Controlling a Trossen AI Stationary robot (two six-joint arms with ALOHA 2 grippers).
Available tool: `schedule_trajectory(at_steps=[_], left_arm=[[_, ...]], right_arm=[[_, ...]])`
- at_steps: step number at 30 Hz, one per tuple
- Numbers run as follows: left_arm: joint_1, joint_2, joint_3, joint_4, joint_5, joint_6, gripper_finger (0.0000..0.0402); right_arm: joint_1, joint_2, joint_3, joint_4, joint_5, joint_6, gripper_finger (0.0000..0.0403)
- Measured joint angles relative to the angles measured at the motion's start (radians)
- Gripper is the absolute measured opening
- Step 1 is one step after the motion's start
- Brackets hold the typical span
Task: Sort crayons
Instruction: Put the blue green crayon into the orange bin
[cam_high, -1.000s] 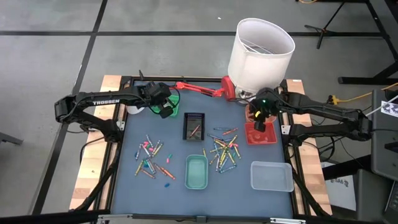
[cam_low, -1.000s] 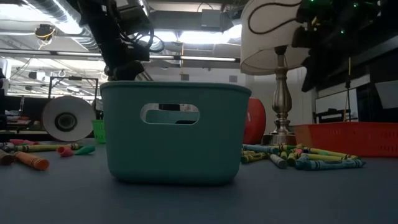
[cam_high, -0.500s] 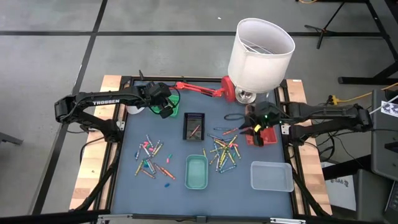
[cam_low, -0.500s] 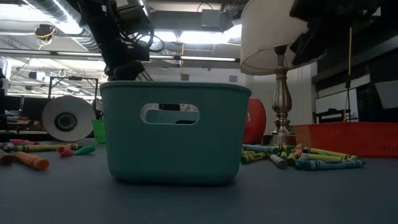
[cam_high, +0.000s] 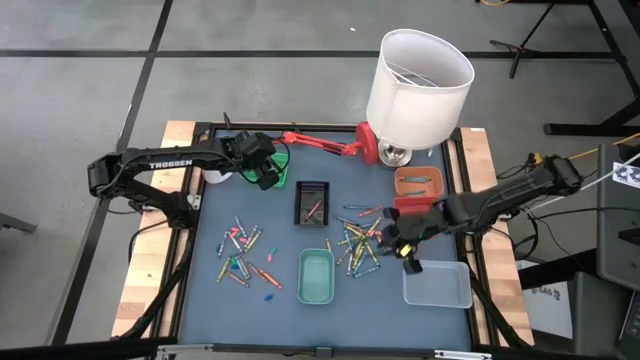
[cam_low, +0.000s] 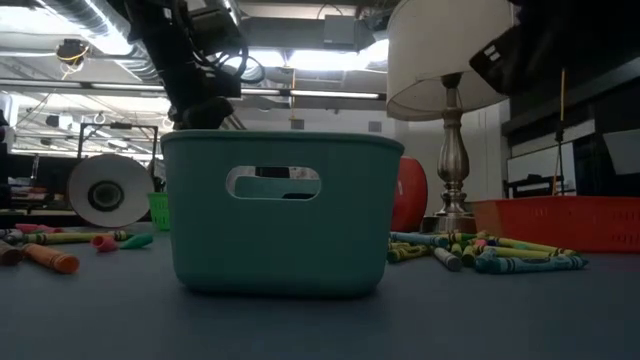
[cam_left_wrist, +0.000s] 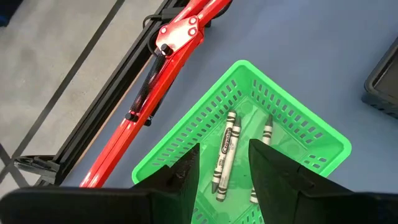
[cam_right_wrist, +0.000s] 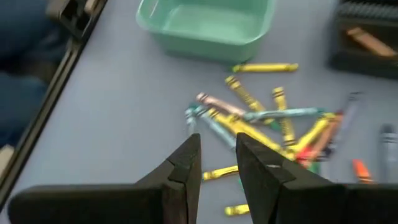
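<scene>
Left gripper (cam_left_wrist: 222, 177), fingers parted and empty, hovers over the green tray (cam_left_wrist: 298, 124) holding crayons (cam_left_wrist: 225, 151). Right gripper (cam_right_wrist: 217, 171), narrowly parted and empty, hangs above loose crayons near that tray's teal neighbour (cam_right_wrist: 208, 25).

high: overhead, straight down on whole bench (cam_high: 200, 300) | low: bench level, close behind teal tray (cam_low: 280, 215), facing room | left wrist: down into green basket (cam_left_wrist: 298, 134) | right wrist: down on crayons (cam_right_wrist: 267, 124), teal tray shared with high and low
</scene>
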Motion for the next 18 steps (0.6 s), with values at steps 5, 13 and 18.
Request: schedule_trajectory(at_steps=[5, 13, 18], left_arm=[[0.0, 0.0, 0.0, 0.023, 0.0, 0.0, 0.0122], [0.0, 0.0, 0.0, 0.024, 0.0, 0.0, 0.0122], [0.0, 0.0, 0.0, 0.024, 0.0, 0.0, 0.0122]], right_arm=[[0.09, 0.127, 0.0, 0.045, 0.027, 0.001, 0.0099], [0.154, 0.301, 0.0, 0.175, 0.113, 0.002, 0.0099], [0.151, 0.375, -0.001, 0.203, 0.123, 0.04, 0.0099]])
